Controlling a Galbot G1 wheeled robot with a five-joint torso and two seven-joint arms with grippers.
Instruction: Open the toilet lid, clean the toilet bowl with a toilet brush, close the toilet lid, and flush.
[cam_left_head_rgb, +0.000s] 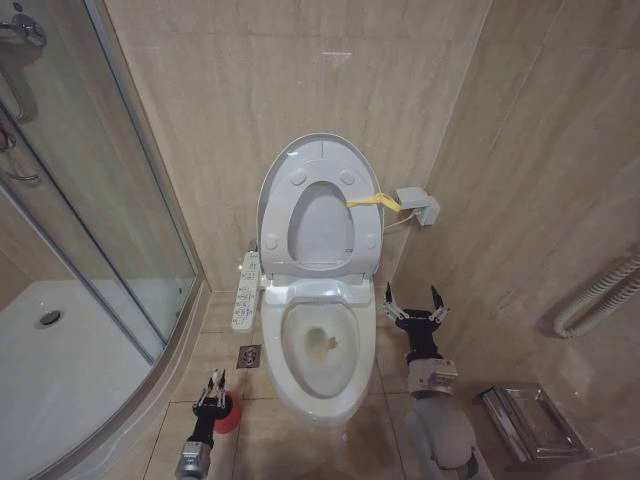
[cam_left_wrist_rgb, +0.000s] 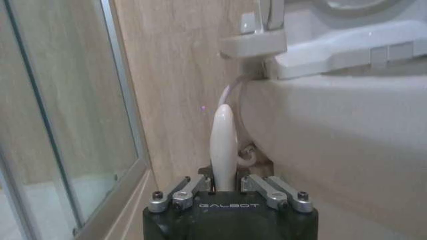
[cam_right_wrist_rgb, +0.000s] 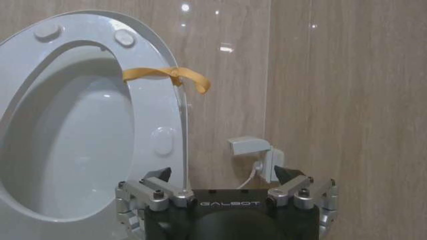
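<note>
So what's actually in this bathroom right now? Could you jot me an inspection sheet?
Surface: beige tiled floor, floor drain.
Job's things: toilet lid raised against the wall, yellow strap at its edge; toilet bowl open, stained bottom; toilet brush upright in its red base.
Clutter: metal rack on floor.
Grippers: left gripper shut on the brush handle; right gripper open beside the bowl.
Cables: cord to wall socket.
Surroundings: glass shower enclosure, button panel.

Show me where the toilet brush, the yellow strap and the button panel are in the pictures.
toilet brush (cam_left_wrist_rgb: 223, 145): left wrist view, on its pale handle.
yellow strap (cam_right_wrist_rgb: 168, 74): right wrist view, on the loop at the knot.
button panel (cam_left_head_rgb: 245, 292): head view, on the middle of the white panel.
</note>
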